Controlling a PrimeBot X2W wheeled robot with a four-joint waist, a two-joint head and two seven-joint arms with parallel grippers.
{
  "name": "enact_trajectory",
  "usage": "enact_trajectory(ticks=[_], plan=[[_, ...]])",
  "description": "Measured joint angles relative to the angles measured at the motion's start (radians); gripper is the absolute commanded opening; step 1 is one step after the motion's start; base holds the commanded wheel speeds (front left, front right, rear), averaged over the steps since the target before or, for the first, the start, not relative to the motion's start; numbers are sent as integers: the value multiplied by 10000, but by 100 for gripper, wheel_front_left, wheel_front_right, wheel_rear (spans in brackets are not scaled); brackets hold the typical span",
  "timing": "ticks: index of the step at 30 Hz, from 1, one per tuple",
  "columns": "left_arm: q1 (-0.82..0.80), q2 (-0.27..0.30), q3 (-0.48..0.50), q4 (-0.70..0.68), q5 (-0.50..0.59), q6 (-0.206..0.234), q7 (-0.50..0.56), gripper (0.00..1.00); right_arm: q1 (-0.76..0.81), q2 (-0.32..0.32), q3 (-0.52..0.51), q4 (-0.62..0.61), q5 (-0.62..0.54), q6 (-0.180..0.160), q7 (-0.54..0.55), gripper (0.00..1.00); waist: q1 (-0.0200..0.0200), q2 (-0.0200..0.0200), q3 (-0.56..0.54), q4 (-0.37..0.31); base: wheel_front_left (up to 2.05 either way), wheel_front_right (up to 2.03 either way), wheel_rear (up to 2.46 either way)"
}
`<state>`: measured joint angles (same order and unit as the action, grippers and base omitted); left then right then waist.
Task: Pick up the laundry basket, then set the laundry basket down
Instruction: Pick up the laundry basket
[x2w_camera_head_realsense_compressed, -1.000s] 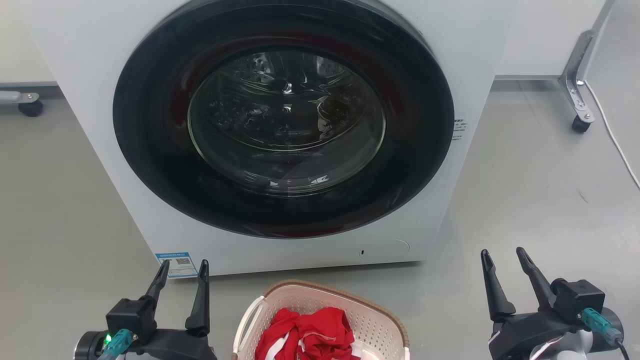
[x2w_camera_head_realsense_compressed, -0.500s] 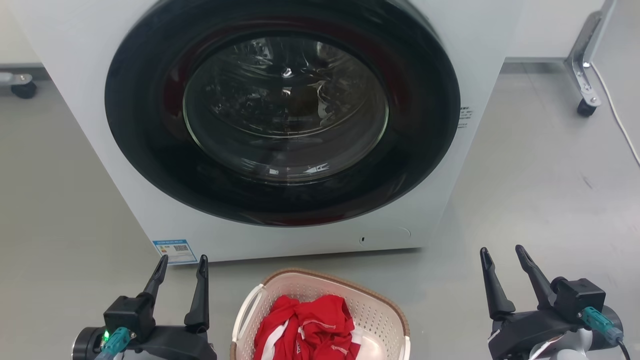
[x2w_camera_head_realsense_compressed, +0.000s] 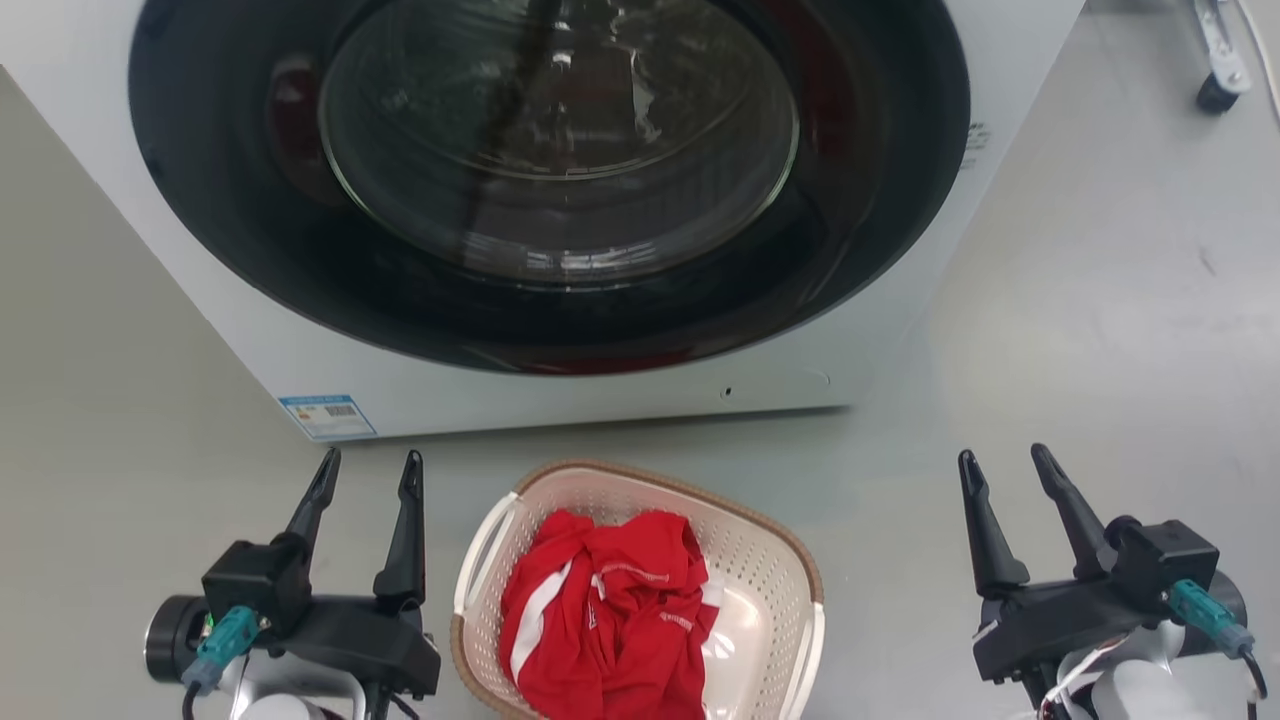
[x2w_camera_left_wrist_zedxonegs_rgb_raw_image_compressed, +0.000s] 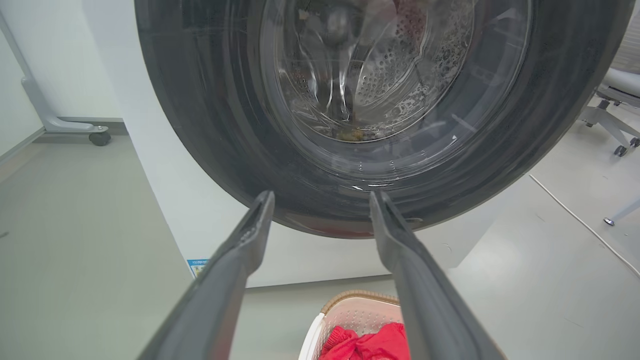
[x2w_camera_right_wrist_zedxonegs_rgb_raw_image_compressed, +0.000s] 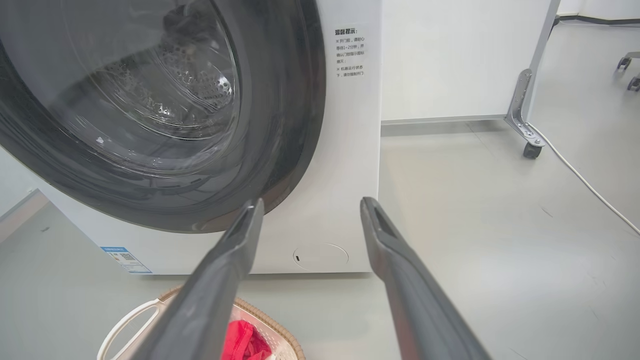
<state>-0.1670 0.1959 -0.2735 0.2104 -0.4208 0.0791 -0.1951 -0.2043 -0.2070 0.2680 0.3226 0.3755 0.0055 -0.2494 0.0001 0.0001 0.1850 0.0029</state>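
Head view. The laundry basket (x2w_camera_head_realsense_compressed: 748, 556) stands on the grey floor (x2w_camera_head_realsense_compressed: 1100, 350) at 6 o'clock of the frame, just in front of the washing machine (x2w_camera_head_realsense_compressed: 880, 330) and apart from it. It holds a red garment (x2w_camera_head_realsense_compressed: 610, 600), and the frame's lower edge cuts off its near end, so its full length cannot be told. Its two white side handles define the working axis. The left handle (x2w_camera_head_realsense_compressed: 480, 545) sits higher in the frame than the right handle (x2w_camera_head_realsense_compressed: 812, 650), so the line between them runs roughly from 10 to 4 o'clock.

The left gripper (x2w_camera_head_realsense_compressed: 370, 460) has its fingers spread and holds nothing; the basket lies at about 4 o'clock from it, with the left handle just beside its inner finger. The right gripper (x2w_camera_head_realsense_compressed: 1003, 455), likewise spread and empty, has the basket at about 8 o'clock, and bare floor separates it from the right handle. The left arm is therefore judged the nearer. A two-handed lift would call for both grippers to drop and turn inward, the right travelling farther.
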Motion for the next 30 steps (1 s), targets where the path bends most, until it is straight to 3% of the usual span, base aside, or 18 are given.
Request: enact_trajectory(ticks=[22,30], plan=[[-1897,-102,-240,199,15,-282,460,100,-1487,86,-280,-658,-136,-12,-46,100,2,1,3181,-21,0,0,0],[-2857,-4,-520,871,150,-629,934,100,-2078,178,-318,-863,-167,-12,-71,100,1,1,4508,-155,0,0,0]])
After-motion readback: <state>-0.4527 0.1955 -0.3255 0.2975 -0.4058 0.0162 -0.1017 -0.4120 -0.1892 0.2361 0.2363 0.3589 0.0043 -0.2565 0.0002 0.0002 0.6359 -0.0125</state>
